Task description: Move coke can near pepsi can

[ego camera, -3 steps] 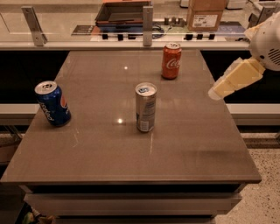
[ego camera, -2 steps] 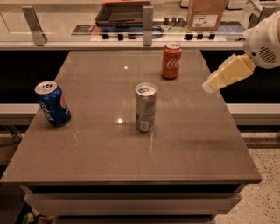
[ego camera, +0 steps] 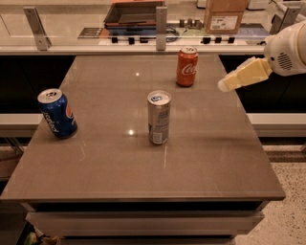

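The coke can [ego camera: 187, 66] stands upright near the far edge of the brown table [ego camera: 205, 153], right of centre. The pepsi can [ego camera: 58, 114] stands upright near the table's left edge, far from the coke can. My gripper [ego camera: 224, 85] comes in from the right on a white arm, its cream-coloured tip above the table's right side, a short way right of the coke can and slightly nearer to the camera. It holds nothing and does not touch the can.
A slim silver-grey can [ego camera: 158, 117] stands in the middle of the table between the two cans. Behind the table runs a counter with a dark tray [ego camera: 134, 13], a cardboard box [ego camera: 224, 16] and metal posts [ego camera: 161, 27].
The gripper has moved left and slightly down toward the coke can. The cans have not moved.
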`<state>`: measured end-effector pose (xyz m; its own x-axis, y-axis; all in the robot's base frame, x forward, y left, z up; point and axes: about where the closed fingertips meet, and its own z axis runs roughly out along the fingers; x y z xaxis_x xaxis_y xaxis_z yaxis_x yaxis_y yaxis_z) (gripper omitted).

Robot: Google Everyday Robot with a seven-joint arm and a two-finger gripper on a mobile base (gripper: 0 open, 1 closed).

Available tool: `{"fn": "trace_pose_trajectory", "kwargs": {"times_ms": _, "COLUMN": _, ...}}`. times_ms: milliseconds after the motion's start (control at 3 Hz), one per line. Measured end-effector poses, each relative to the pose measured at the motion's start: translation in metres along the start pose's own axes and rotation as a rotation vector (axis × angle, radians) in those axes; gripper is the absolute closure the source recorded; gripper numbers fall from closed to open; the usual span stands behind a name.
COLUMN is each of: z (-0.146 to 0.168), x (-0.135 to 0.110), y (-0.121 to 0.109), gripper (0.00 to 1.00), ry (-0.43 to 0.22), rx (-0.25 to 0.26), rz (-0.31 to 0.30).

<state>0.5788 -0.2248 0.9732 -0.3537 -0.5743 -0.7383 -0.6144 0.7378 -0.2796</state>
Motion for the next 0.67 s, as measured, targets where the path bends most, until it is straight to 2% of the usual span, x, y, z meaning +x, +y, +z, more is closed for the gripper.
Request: {"fn": "trace_pose_trajectory", "kwargs": {"times_ms": 667, "z": 0.016, "x": -0.003, "y": -0.010, "gripper": 0.00, "ry": -0.047, "rx": 0.015, "rz": 0.039}}
